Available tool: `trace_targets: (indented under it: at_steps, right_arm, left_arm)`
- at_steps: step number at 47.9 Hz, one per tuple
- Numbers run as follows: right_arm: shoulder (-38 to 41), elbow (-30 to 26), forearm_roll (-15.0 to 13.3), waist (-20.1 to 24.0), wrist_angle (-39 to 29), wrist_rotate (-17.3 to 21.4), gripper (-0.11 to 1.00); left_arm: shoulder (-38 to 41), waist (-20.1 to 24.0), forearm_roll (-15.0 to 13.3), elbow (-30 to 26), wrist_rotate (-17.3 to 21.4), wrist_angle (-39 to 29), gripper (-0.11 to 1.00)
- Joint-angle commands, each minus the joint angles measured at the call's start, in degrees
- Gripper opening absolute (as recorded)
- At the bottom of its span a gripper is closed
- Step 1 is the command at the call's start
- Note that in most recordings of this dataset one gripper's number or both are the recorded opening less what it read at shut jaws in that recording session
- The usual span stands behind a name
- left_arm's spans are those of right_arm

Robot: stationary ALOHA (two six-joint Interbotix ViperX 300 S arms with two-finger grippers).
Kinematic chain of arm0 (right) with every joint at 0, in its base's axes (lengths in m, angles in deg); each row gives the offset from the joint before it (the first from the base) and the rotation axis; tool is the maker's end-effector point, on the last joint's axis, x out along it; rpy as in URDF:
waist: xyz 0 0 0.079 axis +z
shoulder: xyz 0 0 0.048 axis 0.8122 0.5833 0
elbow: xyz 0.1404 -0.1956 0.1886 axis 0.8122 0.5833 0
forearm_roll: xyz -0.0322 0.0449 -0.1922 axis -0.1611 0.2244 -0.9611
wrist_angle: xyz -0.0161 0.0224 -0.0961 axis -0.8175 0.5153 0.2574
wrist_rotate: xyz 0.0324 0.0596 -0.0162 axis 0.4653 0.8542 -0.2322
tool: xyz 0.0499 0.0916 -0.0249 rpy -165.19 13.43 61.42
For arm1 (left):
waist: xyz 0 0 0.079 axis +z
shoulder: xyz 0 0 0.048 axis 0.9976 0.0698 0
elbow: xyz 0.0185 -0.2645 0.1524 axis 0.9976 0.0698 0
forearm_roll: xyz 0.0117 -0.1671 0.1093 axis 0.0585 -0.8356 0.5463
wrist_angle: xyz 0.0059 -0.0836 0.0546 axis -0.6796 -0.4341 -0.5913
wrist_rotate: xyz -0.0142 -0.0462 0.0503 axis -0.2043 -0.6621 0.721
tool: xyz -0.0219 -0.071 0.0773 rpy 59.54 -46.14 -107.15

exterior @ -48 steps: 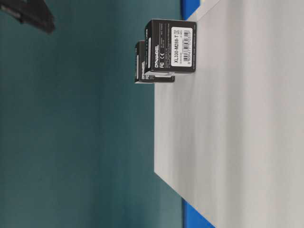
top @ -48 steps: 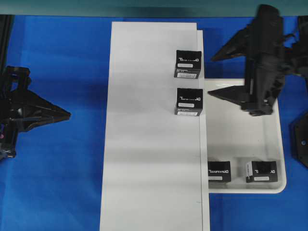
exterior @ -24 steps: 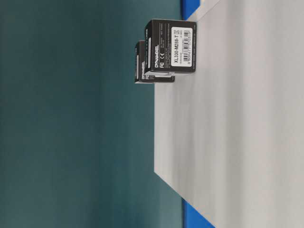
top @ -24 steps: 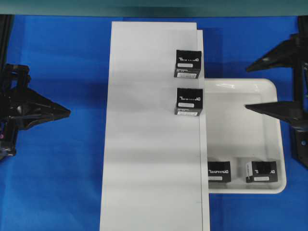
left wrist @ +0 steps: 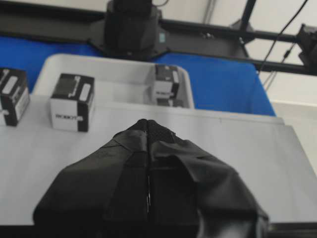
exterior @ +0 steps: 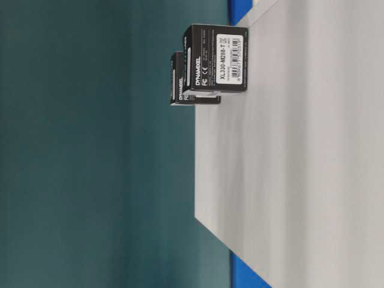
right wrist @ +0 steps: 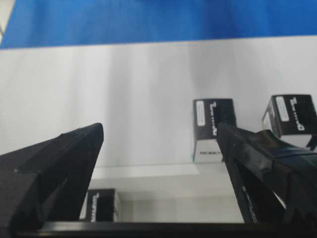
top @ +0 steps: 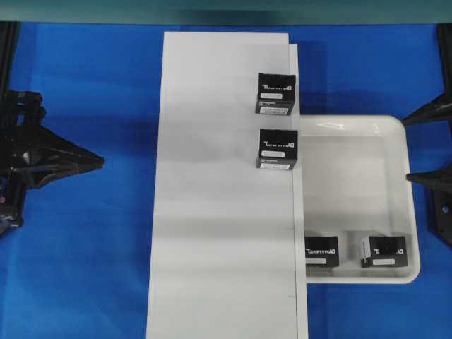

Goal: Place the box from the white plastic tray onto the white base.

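Lighting is bright and even from overhead. Glare marks the white plastic tray (top: 353, 126) rim. Soft shadows band the white base (top: 222, 212). The wrist views render near jaws blurred.

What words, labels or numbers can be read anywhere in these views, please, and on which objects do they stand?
"DYNAMIXEL" – white lettering down the side of the nearer box on the white base, table-level view.
"XL330-M288-T" – white label on that same box.
"FC CE" marks – beside that label.
Fine print and barcode there: too small to read.
Logos on the box tops overhead and on the boxes in the white plastic tray: too blurred to read.
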Motion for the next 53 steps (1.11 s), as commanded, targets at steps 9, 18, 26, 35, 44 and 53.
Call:
trace_targets:
  at_steps: [9, 18, 26, 35, 44, 53]
  right_arm:
    - [-3.7, 1.8, -0.2, 0.1, 4.6, 0.1, 0.98]
    - [-4.7, 2.5, -0.1, -0.4, 6.0, 0.2, 0.98]
    - [-4.8, 2.5, -0.2, -0.4, 5.6, 0.2, 0.98]
    - [-4.8, 2.8, -0.1, -0.4, 5.4, 0.3, 0.98]
    - [-4.7, 3.4, -0.2, -0.4, 6.1, 0.3, 0.98]
    - [-4.7, 4.0, -0.2, -0.4, 6.1, 0.3, 0.98]
  left_arm:
    - [0.9, 0.6, 0.3, -2.5, 2.9, 0.6, -0.07]
    - [1.7, 0.7, 0.3, -2.6, 4.7, 0.4, -0.07]
    - [2.0, 0.7, 0.3, -2.7, 4.9, 0.4, -0.07]
    - [2.1, 0.6, 0.3, -2.5, 4.4, 0.3, -0.07]
    - [1.8, 0.3, 0.3, -2.5, 4.3, 0.4, -0.07]
    - [2.1, -0.1, 0.3, -2.6, 4.3, 0.3, -0.07]
